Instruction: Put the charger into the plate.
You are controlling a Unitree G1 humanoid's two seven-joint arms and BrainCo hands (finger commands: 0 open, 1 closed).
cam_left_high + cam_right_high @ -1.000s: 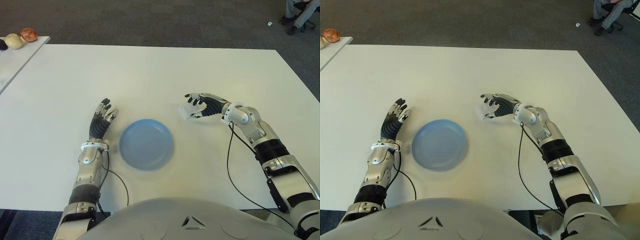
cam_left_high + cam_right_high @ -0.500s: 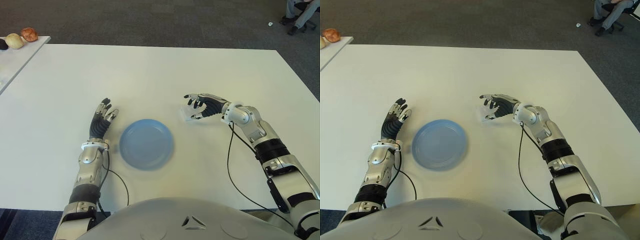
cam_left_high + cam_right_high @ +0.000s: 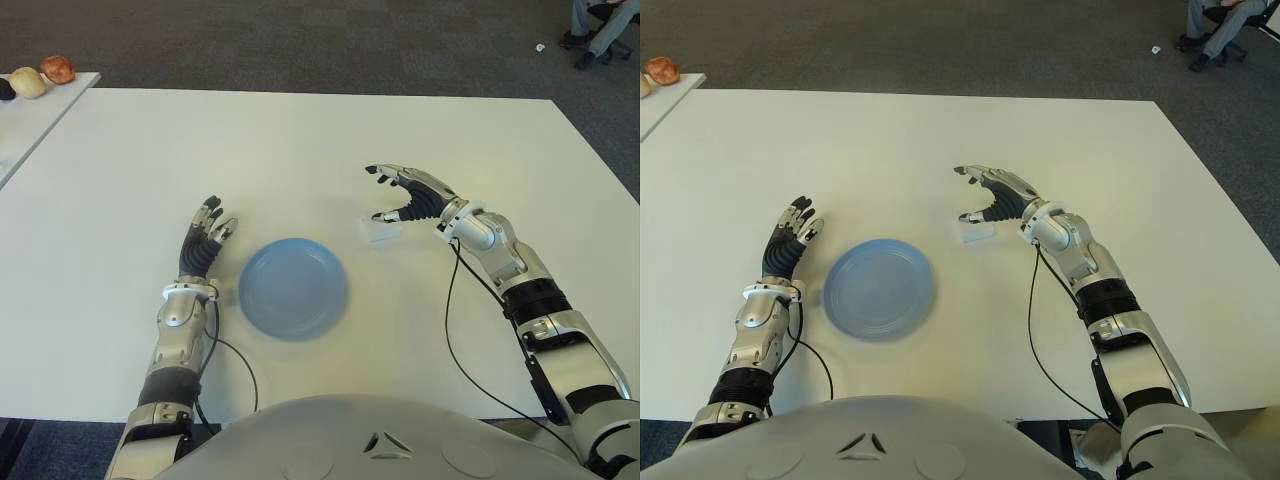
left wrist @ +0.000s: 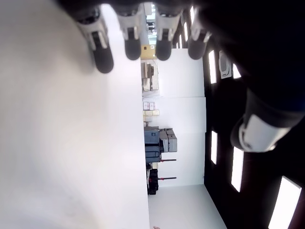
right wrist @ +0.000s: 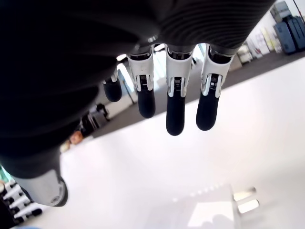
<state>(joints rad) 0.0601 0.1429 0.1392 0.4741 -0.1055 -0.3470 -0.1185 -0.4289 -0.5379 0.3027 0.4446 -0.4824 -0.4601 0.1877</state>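
Observation:
The white charger (image 3: pixel 382 232) lies on the white table (image 3: pixel 300 140), a little right of the blue plate (image 3: pixel 294 288). In the right wrist view the charger (image 5: pixel 209 210) shows its metal prongs, below the spread fingers (image 5: pixel 175 107). My right hand (image 3: pixel 403 195) hovers just above and behind the charger, open, holding nothing. My left hand (image 3: pixel 203 240) is open with straight fingers on the table, just left of the plate.
A second white table (image 3: pixel 30 105) at the far left carries round fruit-like items (image 3: pixel 57 69). A seated person's legs (image 3: pixel 600 25) show at the far right on the dark carpet.
My right hand has opened and lifted off the charger, which now lies uncovered on the table. The left hand and plate have not moved.

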